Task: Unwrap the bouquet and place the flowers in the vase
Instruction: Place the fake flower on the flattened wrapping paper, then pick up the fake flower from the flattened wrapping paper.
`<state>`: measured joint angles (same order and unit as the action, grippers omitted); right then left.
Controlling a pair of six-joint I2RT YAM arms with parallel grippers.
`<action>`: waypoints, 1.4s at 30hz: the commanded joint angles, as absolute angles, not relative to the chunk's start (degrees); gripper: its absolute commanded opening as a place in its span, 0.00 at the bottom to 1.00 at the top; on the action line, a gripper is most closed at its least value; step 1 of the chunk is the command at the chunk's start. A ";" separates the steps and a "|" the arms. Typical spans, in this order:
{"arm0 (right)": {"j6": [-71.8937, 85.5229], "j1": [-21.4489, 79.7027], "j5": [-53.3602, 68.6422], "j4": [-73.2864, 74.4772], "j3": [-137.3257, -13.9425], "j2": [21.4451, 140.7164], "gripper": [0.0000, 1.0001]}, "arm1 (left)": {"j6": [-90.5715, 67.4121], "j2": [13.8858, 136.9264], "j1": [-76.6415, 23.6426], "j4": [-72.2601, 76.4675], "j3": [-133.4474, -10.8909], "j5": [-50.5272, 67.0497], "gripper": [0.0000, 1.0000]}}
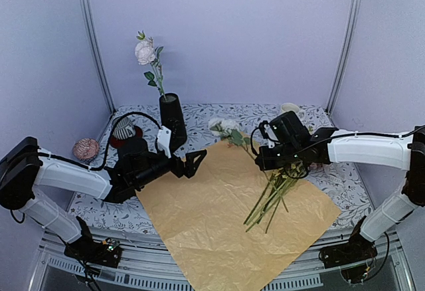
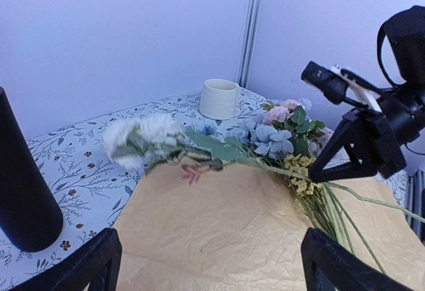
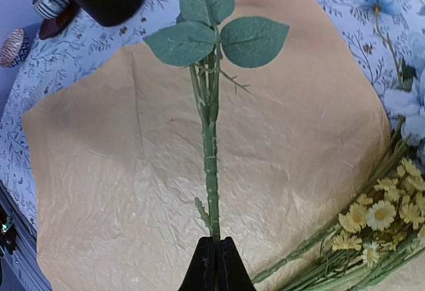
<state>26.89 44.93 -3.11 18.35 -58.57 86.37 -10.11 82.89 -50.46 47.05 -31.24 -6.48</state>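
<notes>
The bouquet's tan paper [image 1: 219, 224] lies spread flat on the table. The loose flowers [image 1: 273, 194] rest on its right side, showing pink and pale blue blooms [image 2: 277, 128] and yellow ones [image 3: 373, 216]. My right gripper [image 3: 216, 243] is shut on the green stem [image 3: 210, 151] of a white rose [image 1: 222, 126], held level just above the paper with its leaves [image 3: 214, 35] toward the vase. The black vase [image 1: 171, 113] stands at the back left with one white rose [image 1: 145, 52] in it. My left gripper [image 2: 212, 271] hovers open over the paper's left edge, its fingers [image 2: 93, 264] holding nothing.
A white mug [image 2: 219, 98] stands at the back right. A striped object on a red base [image 1: 123, 130] and a pinkish ball [image 1: 85, 149] sit left of the vase. Metal frame posts [image 1: 93, 38] rise at the back corners. The paper overhangs the near table edge.
</notes>
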 commanded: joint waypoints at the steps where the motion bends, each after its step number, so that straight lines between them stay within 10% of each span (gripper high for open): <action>1: 30.32 44.78 -2.99 21.72 -54.41 84.95 0.04 | -10.11 82.81 -51.16 46.49 -32.27 -5.75 0.96; 20: 31.99 45.68 2.26 20.93 -45.87 80.73 0.30 | -9.68 82.89 -51.28 46.32 -32.43 -5.41 0.96; 42: 34.17 47.26 1.29 29.77 -45.60 74.86 0.30 | -9.49 83.43 -51.28 46.32 -32.70 -5.36 0.96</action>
